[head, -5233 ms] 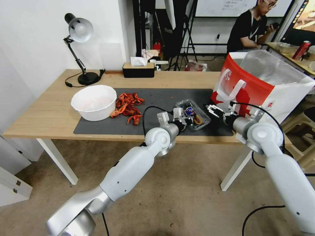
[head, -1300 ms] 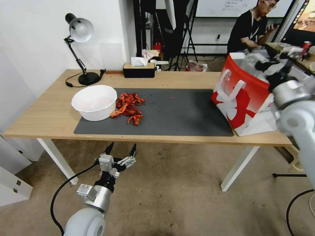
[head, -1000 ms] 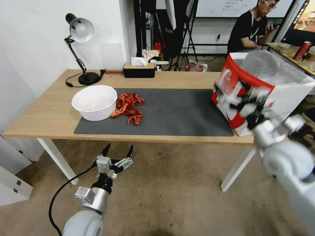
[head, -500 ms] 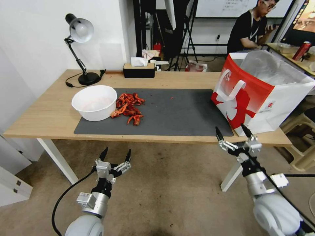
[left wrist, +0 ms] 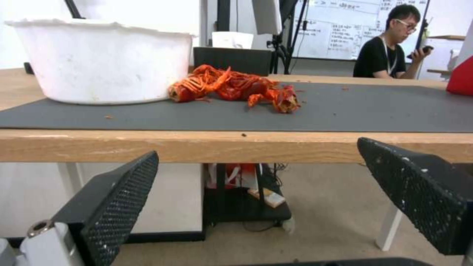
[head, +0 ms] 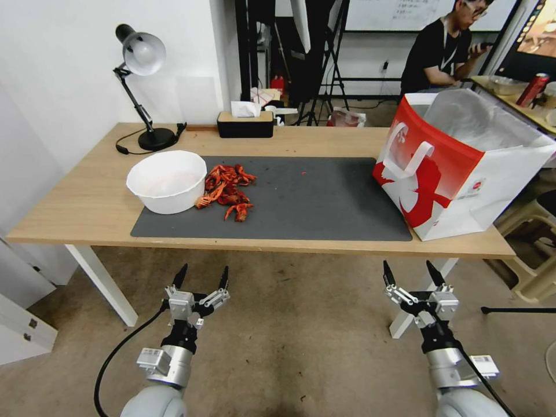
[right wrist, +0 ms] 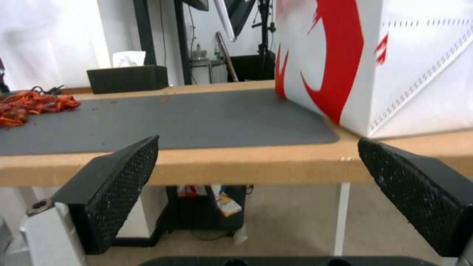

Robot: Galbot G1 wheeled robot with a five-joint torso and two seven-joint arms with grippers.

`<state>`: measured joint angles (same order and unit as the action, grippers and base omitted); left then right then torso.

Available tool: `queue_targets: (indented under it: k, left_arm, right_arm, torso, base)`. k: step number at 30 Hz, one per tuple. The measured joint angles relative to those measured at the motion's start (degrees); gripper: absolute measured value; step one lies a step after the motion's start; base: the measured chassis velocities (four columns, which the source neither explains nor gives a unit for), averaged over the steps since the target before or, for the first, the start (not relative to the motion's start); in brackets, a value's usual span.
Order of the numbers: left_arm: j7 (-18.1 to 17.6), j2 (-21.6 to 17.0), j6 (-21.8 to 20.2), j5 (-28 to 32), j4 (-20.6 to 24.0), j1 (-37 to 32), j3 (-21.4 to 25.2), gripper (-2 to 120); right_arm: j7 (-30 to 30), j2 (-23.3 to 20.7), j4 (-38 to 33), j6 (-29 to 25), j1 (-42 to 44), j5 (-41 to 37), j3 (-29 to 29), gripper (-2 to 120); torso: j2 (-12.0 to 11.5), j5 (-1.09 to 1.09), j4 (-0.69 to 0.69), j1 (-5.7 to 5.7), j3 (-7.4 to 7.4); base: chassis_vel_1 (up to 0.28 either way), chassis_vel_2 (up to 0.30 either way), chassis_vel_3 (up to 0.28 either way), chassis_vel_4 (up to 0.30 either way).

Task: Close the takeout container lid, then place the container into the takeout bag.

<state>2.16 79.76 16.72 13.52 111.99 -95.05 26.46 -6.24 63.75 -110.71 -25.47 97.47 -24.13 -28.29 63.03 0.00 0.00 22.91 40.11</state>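
A: Where do the arms sit?

B: Both hang below the bench's near edge. The left gripper point(head: 200, 279) is spread wide and empty, under the white bowl point(head: 167, 180) and the red crayfish shells point(head: 227, 189). The right gripper point(head: 412, 277) is likewise wide and empty, near the bench leg on the right.

A: And the container?

B: I can't spot it on the dark mat point(head: 324, 202). The takeout bag point(head: 457, 168) stands upright at the right end of the bench point(head: 75, 202), mouth open, foil lining showing. Whether the box lies inside is hidden.

A: How would the bag handle?

B: Probably light, soft stitched fabric, easily creased or tipped. I'd take the white handle point(head: 409, 163).
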Motion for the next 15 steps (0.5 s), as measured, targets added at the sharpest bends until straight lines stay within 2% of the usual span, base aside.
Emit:
queue_targets:
  k: [15]
  left_arm:
    - [0.01, 0.28, 1.33, -0.18, -1.12, 0.06, -0.07, 100]
  right_arm:
    - [0.55, 0.79, 0.95, -0.91, -0.42, -0.36, 0.53, 100]
  torso:
    - [0.0, 0.0, 0.0, 0.0, 0.0]
  base:
    - [0.0, 0.0, 0.0, 0.0]
